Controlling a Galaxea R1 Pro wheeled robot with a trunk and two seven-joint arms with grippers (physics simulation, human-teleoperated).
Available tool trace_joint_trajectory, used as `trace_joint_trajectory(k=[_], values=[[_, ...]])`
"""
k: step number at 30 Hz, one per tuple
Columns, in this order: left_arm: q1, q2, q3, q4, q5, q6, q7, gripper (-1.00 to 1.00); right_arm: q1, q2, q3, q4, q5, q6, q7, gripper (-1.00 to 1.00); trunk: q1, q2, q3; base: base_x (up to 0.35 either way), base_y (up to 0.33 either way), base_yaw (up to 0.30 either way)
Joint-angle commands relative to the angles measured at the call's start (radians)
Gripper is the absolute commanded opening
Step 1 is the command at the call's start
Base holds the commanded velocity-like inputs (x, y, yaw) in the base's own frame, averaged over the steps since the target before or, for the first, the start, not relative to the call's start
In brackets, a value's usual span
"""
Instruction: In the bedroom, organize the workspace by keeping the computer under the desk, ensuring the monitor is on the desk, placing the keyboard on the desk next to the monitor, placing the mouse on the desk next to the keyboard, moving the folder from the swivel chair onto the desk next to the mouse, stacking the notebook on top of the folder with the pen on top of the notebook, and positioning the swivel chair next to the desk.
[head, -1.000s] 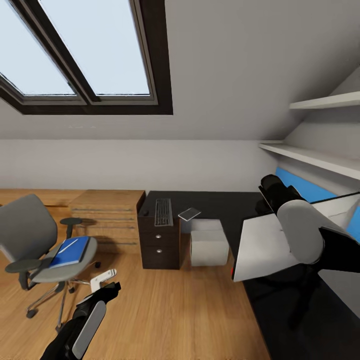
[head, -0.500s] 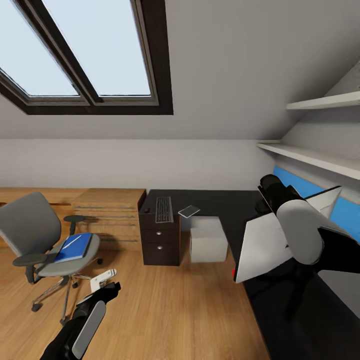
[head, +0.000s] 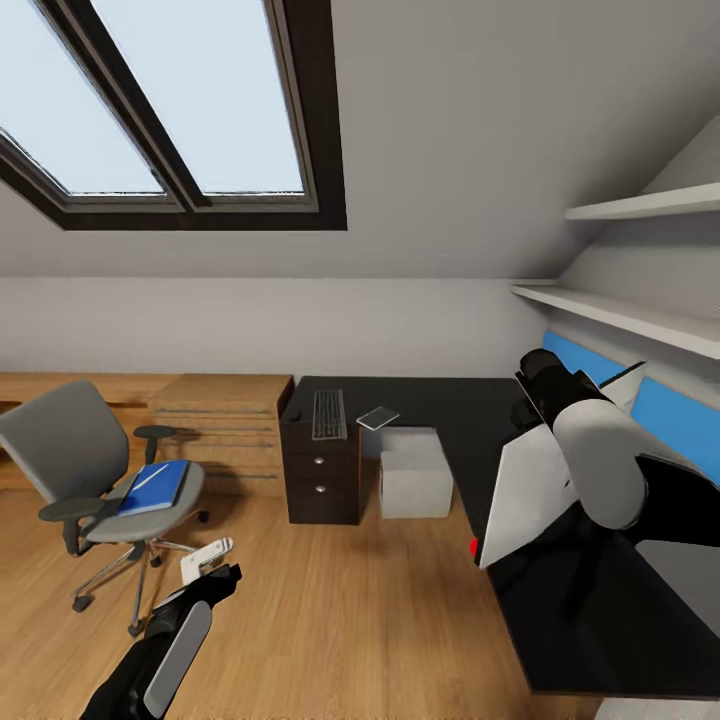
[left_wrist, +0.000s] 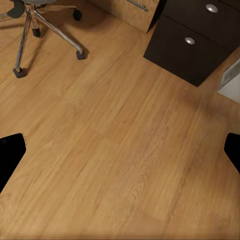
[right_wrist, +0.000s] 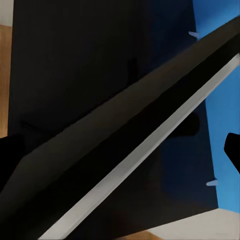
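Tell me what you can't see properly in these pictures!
- Right gripper: in the head view the forearm hides the fingers, so whether it grips the monitor is unclear.
- Monitor: its screen faces away in the head view, and the picture's edges cut it off in the right wrist view.
- Mouse: too small to pick out on the desk.
- Pen: just a thin pale line on the folder.

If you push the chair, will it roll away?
Probably. The chair stands on a chrome star base with casters, on smooth wood floor. Its tall back might make it swivel. The folder lying loose on the seat could slide.
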Motion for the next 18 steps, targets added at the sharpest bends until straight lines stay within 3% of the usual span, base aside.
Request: trace_joint_trajectory(k=[1,18], values=[[0.0,0.001,-0.004,-0.001,0.009,0.001,0.009,1.0,0.0,0.0,-0.006,-0.001,0.01,0.002,0.008,1.0,0.0,-0.001,-0.001,-0.027,0.0,0.0],[0.0,0.001,-0.004,-0.001,0.009,0.001,0.009,1.0,0.0,0.006,-0.006,0.0,0.032,0.002,0.01,1.0,0.0,-0.001,-0.001,-0.097,0.0,0.0]])
